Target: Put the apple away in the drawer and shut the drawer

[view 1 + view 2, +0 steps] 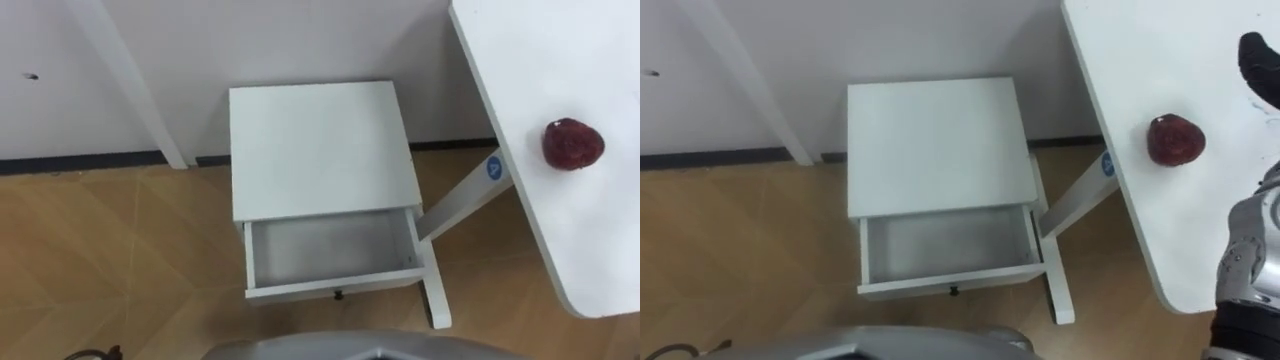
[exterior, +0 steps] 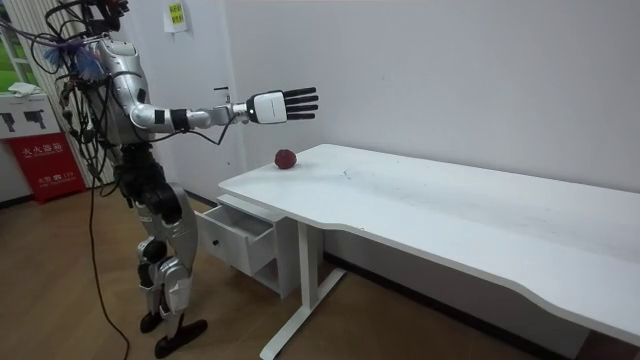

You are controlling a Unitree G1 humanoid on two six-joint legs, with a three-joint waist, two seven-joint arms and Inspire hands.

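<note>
Apple (image 1: 573,143): we count one, dark red, rounded and a little lumpy, lying on the white surface (image 1: 560,60) near its end edge and apart from the hand. The right hand (image 2: 272,106) is held out level in the air at about 12 o'clock from it in the room view. Its fingers are straight and spread, and it has hold of nothing.

The surface is smooth and matte with a rounded corner. Beneath it we see one slanted white leg (image 1: 465,195) bearing one round blue sticker (image 1: 494,168). At 9 o'clock from the fruit in the eye views stands one small white cabinet (image 1: 320,150), its top flat and nearly square, backed against the pale wall (image 1: 300,40). Its one drawer (image 1: 330,250) is pulled out on the 6 o'clock side. It is a shallow rectangular box with a pale grey inside and one small dark knob (image 1: 338,294) on its front. The floor (image 1: 120,240) is wood-toned, laid in a herringbone pattern. The robot stands at the drawer's front.
</note>
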